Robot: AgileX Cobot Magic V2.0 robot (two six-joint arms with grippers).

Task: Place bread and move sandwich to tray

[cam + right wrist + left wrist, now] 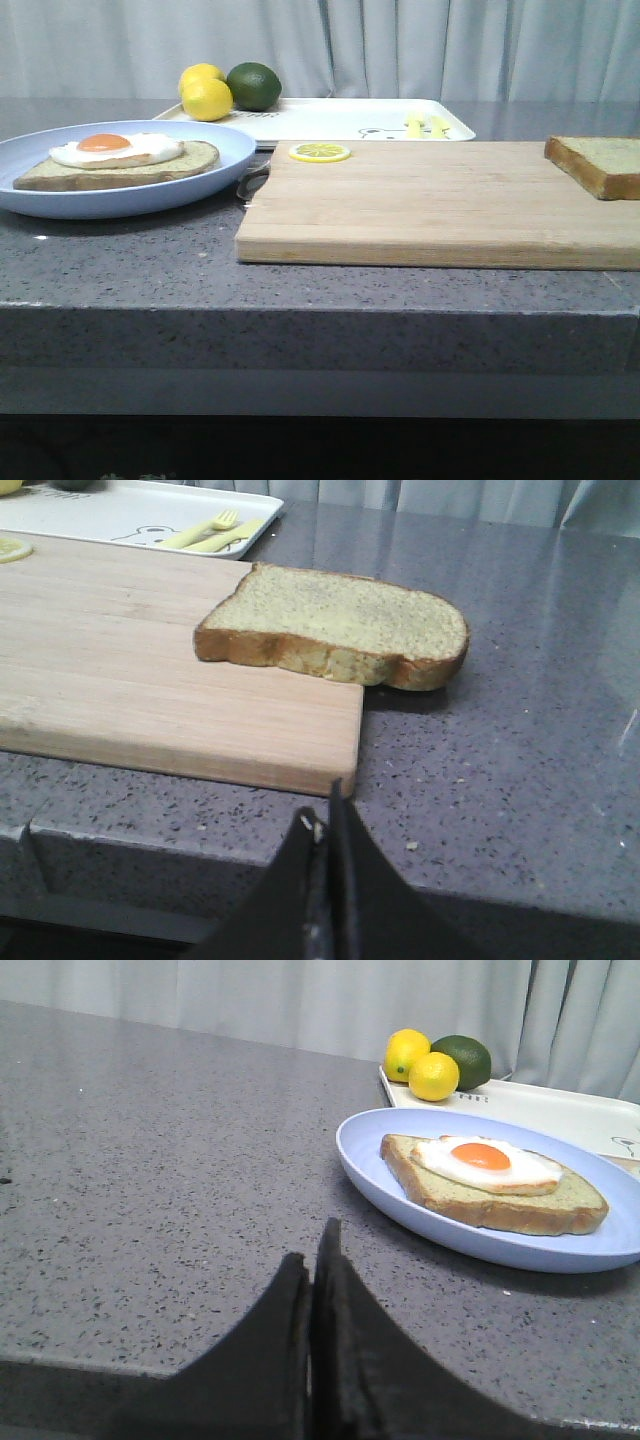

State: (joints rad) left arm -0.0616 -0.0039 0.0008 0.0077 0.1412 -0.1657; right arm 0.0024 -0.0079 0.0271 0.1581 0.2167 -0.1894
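The bread (pixel 598 164) is lying half off the cutting board (pixel 440 205), cut by the front view's edge, at 12 o'clock ahead of the clenched right gripper (pixel 328 810). The left gripper (pixel 312 1260) is clenched too, with the sandwich (pixel 490 1182) at 2 o'clock.

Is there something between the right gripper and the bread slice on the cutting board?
Nothing visible. The right gripper, shut, faces the bread across bare countertop and the cutting board corner; the bread overhangs that board's edge.

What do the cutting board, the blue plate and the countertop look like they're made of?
Cutting board: wood, likely bamboo, with pale grain strips and a matte finish.
Blue plate: smooth and glossy, ceramic or plastic; can't tell which.
Countertop: dark grey speckled stone or quartz composite, polished.
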